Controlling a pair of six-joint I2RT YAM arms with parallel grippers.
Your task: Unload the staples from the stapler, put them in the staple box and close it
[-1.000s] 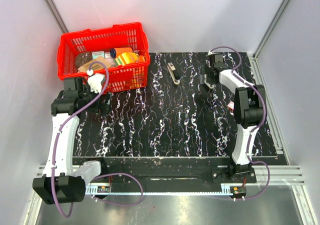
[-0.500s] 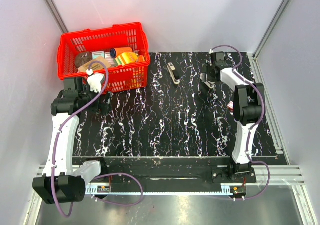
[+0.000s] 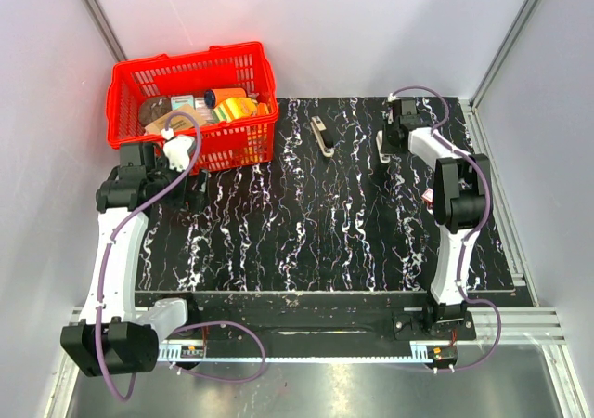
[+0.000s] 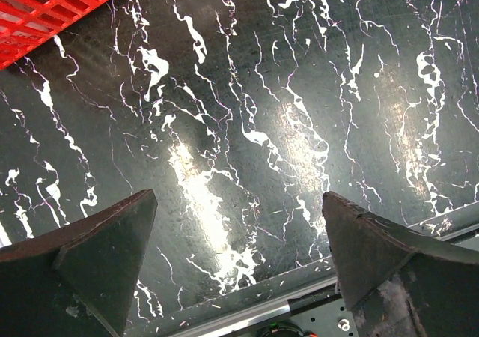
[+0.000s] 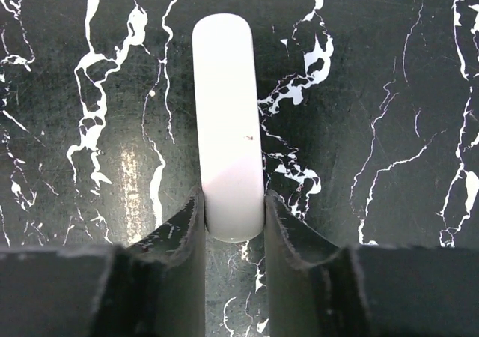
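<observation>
A stapler, slim and black with a pale end, lies on the dark marbled table at the back centre, apart from both arms. To its right, my right gripper is shut on a white oblong stapler; both fingers press the stapler's near end, and the stapler lies flat on the table. My left gripper hangs wide open over bare table just in front of the red basket, with nothing between its fingers. No staples show in any view.
A red plastic basket holding several items stands at the back left, its corner showing in the left wrist view. The table's near metal edge lies below the left gripper. Grey walls close in the back and sides.
My right gripper has closed from wide open onto the white stapler and shifted slightly toward the back. The left arm and the black stapler have not moved.
</observation>
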